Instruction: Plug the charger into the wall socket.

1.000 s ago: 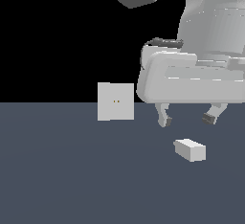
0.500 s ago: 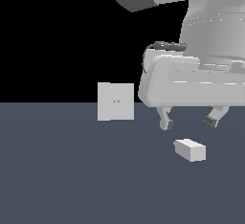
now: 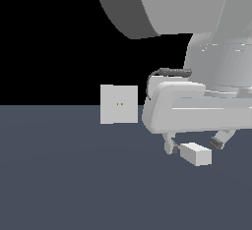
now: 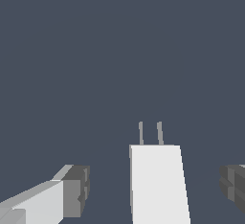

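Exterior view: slate-grey floor [image 3: 74, 185] meets black backdrop [image 3: 49, 37] behind wall socket [image 3: 118, 104].

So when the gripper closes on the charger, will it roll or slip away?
Probably no rolling: the charger is a flat-sided block lying on the floor. It looks rigid. The open gripper straddles it, but its smooth faces might slip, and the thin prongs may bend.

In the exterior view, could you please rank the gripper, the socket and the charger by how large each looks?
1. Gripper: its body looks largest, though it may simply be nearest the camera.
2. Socket: a square plate that looks farther back, so perhaps larger than it looks.
3. Charger: smallest, between the open fingers.
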